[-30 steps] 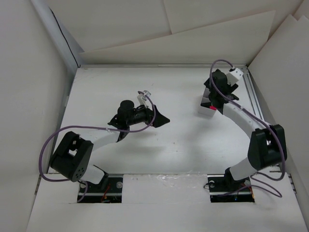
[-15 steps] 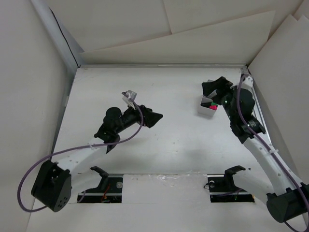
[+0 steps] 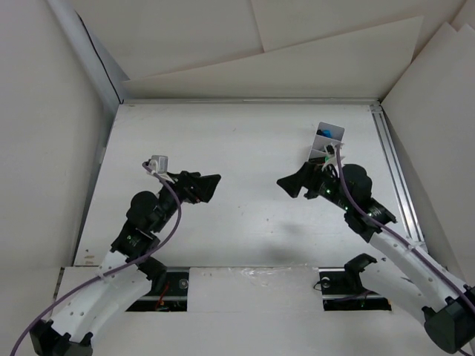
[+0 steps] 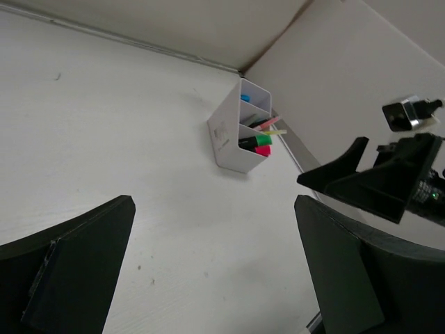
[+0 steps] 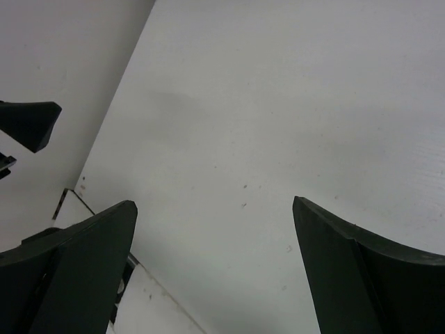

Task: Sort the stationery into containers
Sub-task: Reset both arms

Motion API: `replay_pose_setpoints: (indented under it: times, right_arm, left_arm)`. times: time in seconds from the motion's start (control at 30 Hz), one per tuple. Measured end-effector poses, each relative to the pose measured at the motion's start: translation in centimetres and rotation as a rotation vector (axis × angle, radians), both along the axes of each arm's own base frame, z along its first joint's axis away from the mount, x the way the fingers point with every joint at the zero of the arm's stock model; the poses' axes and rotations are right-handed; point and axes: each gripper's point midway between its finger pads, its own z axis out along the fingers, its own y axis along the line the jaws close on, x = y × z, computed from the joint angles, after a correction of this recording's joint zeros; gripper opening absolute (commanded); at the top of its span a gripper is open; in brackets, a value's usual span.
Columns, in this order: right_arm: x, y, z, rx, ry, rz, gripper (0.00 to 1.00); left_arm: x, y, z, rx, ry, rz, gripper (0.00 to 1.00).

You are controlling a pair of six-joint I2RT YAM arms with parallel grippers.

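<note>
From above: shows the left arm running from the bottom left corner, bent at the elbow, with the left gripper (image 3: 210, 187) over the white table (image 3: 245, 133), left of the middle and pointing to the right. Shows its jaws spread wide, with nothing between them. Shows the right arm running from the bottom right corner and leaning to the left, with the right gripper (image 3: 288, 185) pointing toward the left one and well apart from it. Finds these jaws also spread wide and empty. Places the white container (image 3: 335, 130) on the table at the far right, just behind the right wrist and partly covered by it, with something blue in its far compartment.

From the left wrist: shows two dark fingers (image 4: 76, 271) in the lower corners, far from each other, with only bare table between them. Puts the container upright ahead, close to the corner of the far wall (image 4: 174, 28) and well apart from the fingers. Finds in it a blue end (image 4: 245, 98) at the back, thin pink and yellow pens (image 4: 268, 124) in the middle, and green and pink highlighters (image 4: 259, 144) in front. Shows the right gripper in the air at the right, near the container but not touching it.

From the right wrist: shows its own two fingers (image 5: 69, 271) wide apart over bare table, gripping nothing. Catches one dark tip of the left gripper at the left edge.
</note>
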Motion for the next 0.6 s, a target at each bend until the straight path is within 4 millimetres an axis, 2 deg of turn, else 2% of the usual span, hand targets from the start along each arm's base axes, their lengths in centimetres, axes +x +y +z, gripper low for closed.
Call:
replay_pose_setpoints:
  times: [0.27, 0.43, 0.6]
  right_arm:
    - [-1.3, 1.5, -1.0, -0.008, -0.013, 0.064, 1.0]
    - [-2.1, 2.2, -2.3, -0.027, -0.001, 0.089, 1.0]
    - [-2.4, 2.7, -2.1, -0.026, -0.012, 0.101, 1.0]
  left_arm:
    - [0.3, 3.2, -3.4, 0.062, 0.154, 0.171, 1.0]
    - [0.5, 5.0, -4.1, 0.06, 0.208, 0.273, 1.0]
    - [0.5, 5.6, -3.8, 0.038, 0.204, 0.303, 1.0]
